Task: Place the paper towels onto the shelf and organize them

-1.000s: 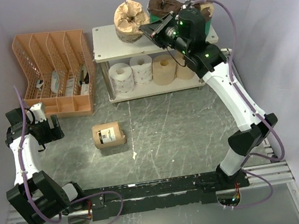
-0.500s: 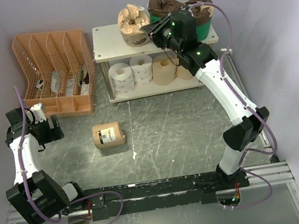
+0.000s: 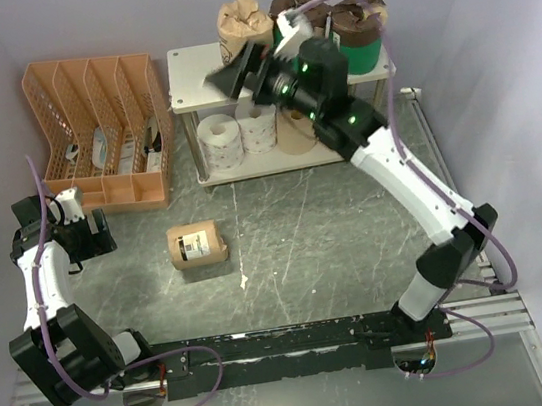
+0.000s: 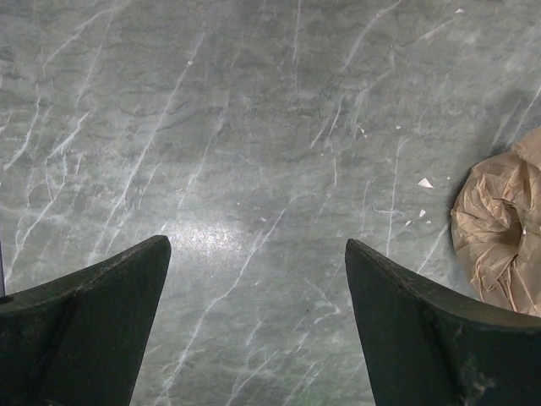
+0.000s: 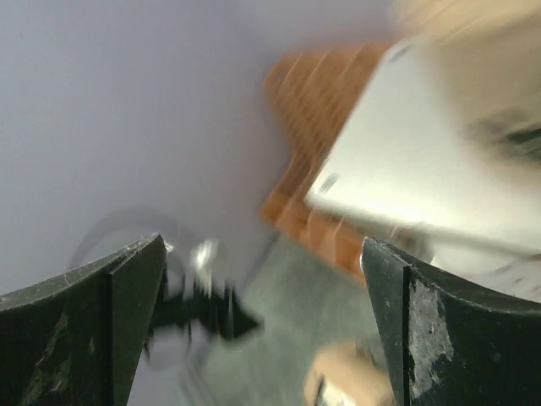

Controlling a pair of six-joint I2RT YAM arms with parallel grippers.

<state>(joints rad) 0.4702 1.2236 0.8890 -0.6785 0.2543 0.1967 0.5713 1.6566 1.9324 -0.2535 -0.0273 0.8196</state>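
Currently we log the right gripper empty, jaws spread, above the shelf, whose top rolls stand upright, presumably to save room. One tan-wrapped roll lies on the table near the left gripper, likewise spread.

1. The shelf stands at the back of the table, right of centre.
2. The organizer stands just left of the shelf.
3. On the shelf's top board, along its back edge, sit the left top roll, middle top roll and right top roll.
4. On the lower board, four lower rolls stand side by side. The right arm partly hides the rightmost one.
5. The loose roll lies on the table, in front of the organizer's right end, well apart from it.
6. The left gripper is left of the loose roll, in front of the organizer.
7. The right gripper hangs over the top board, in front of the left top roll.
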